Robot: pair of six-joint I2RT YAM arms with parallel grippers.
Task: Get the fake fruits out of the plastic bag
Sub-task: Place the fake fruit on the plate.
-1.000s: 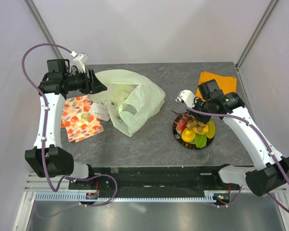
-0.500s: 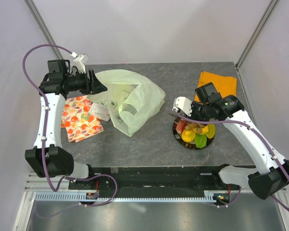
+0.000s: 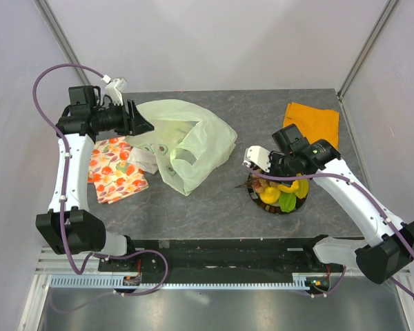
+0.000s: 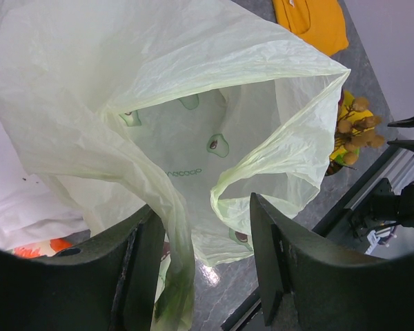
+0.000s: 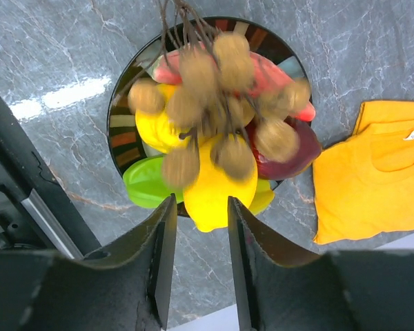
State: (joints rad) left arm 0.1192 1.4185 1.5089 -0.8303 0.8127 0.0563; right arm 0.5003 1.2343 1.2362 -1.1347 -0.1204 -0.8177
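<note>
Where the dark plate (image 5: 121, 138) sits on the desk (image 3: 214, 207), the fake fruits (image 5: 217, 189) are heaped in it: yellow and green pieces, a red slice (image 5: 272, 72), and the grape bunch (image 5: 214, 89) on top. Just above the plate hangs the right end effector (image 5: 201, 201), fingers parted, gripping nothing. Well to the left of the plate lies the plastic bag (image 3: 186, 148), its mouth gaping away from the plate and its rim draped between the spread fingers of the left end effector (image 4: 205, 207).
</note>
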